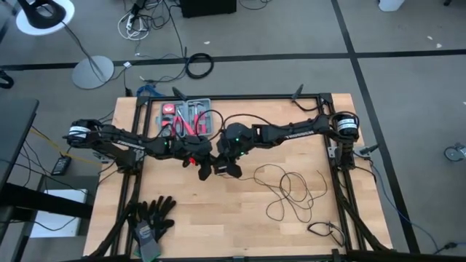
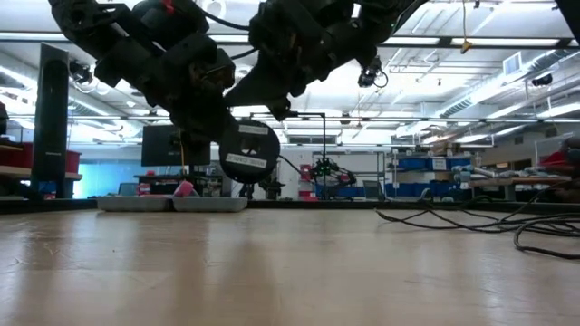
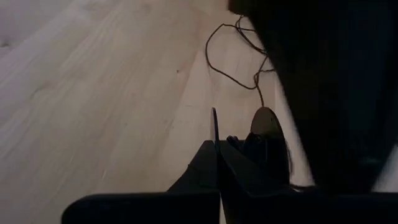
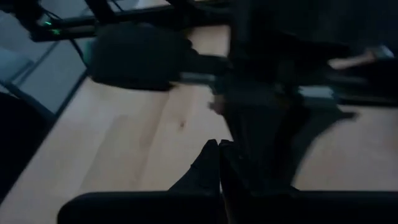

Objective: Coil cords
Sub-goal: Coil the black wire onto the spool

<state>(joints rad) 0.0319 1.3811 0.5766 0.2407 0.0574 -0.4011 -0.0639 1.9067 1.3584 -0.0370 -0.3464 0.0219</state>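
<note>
High view: thin black cords (image 1: 291,191) lie in loose loops on the wooden table (image 1: 218,225), one strand running up to the grippers. Left gripper (image 1: 202,169) and right gripper (image 1: 227,169) both pinched closed, holding a thin cord's end between them, raised mid-table. Best to open the right one first, then lower onto a strand's end.

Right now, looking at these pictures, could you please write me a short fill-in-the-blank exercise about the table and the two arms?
1. The black cords lie in loose loops on the ____ table.
2. Both the left tool and the right tool have their fingers ____.
3. A pair of dark ____ lies near the table's front left corner.
4. The grey tray with red tools sits at the table's ____ edge, behind the arms.

Missing words: wooden; shut; gloves; far
</note>
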